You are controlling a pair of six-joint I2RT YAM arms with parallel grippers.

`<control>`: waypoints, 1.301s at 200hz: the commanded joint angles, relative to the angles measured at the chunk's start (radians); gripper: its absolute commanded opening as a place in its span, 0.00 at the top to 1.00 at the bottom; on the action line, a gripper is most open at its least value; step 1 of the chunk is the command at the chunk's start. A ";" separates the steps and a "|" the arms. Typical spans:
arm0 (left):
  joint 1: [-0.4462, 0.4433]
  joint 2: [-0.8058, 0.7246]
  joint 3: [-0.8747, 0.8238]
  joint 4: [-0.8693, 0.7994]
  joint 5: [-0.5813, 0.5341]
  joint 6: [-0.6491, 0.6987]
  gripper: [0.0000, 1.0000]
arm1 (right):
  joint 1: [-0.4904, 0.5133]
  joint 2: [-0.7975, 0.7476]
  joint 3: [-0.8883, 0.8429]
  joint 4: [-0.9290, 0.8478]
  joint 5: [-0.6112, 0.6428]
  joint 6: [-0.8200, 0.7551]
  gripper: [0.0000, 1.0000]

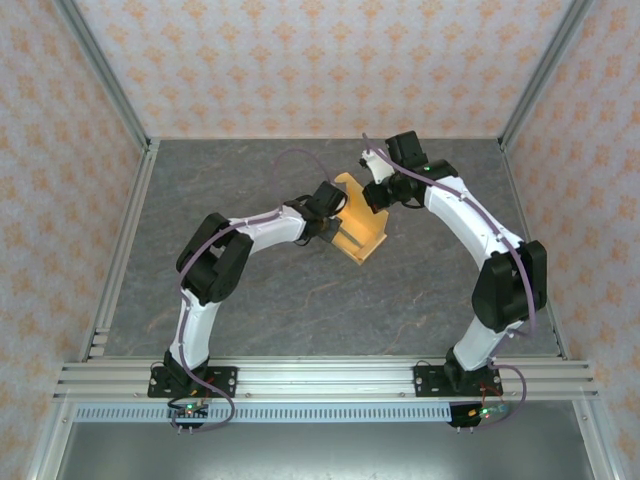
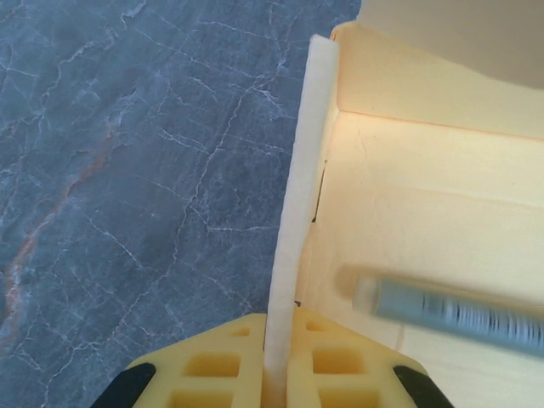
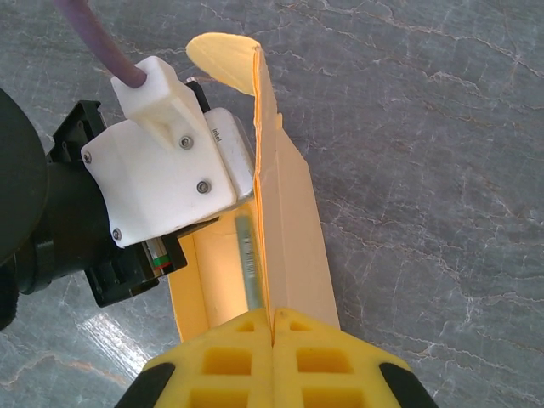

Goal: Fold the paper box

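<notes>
The left pincer (image 2: 277, 338) is closed narrow on an upright wall of the paper box (image 1: 362, 238). The right pincer (image 3: 272, 327) is pinched shut on another panel's edge. The partly folded box is at the middle of the worktop (image 1: 300, 300), between both.

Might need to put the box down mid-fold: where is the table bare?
Bare table lies between the paper box and the front rail, and in the back-left corner. Crowded at centre, where the left gripper and right gripper pinch it.
</notes>
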 commanded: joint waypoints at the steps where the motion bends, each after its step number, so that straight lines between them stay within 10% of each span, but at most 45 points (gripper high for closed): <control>1: 0.009 0.051 0.011 -0.069 -0.143 -0.013 0.87 | 0.002 0.009 0.002 -0.032 -0.045 0.030 1.00; 140: 0.038 -0.077 -0.032 -0.016 0.169 -0.055 0.44 | 0.001 0.029 0.038 -0.080 0.048 0.012 1.00; 260: 0.116 -0.255 -0.196 0.069 0.360 -0.139 0.34 | 0.032 0.032 0.074 -0.106 0.102 -0.045 1.00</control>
